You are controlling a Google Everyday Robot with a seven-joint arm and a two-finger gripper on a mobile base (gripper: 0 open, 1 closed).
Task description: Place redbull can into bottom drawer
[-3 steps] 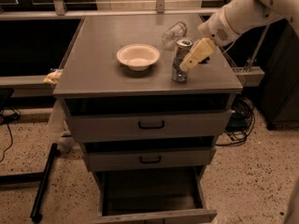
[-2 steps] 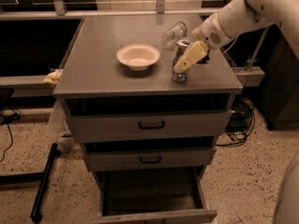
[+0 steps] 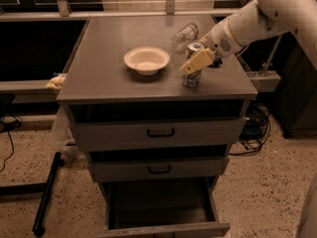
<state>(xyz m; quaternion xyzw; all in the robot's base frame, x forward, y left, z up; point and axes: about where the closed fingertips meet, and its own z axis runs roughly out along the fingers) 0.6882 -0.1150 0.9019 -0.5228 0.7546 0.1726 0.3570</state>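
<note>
The redbull can (image 3: 190,77) stands upright on the grey cabinet top (image 3: 104,58), near its right front. My gripper (image 3: 194,62) reaches in from the right on the white arm and sits at the can's upper half, its yellowish tip crossing the front of the can. The can's rim shows just above it. The bottom drawer (image 3: 163,229) is pulled out below, its dark interior bare.
A white bowl (image 3: 146,59) sits left of the can. A clear plastic bottle (image 3: 184,33) lies just behind the can. The top drawer (image 3: 161,132) and middle drawer (image 3: 159,169) have black handles. Cables (image 3: 255,128) lie on the floor at right, a black stand leg (image 3: 47,192) at left.
My gripper has moved left from beside the can to over its front. The can has stayed standing in the same spot.
</note>
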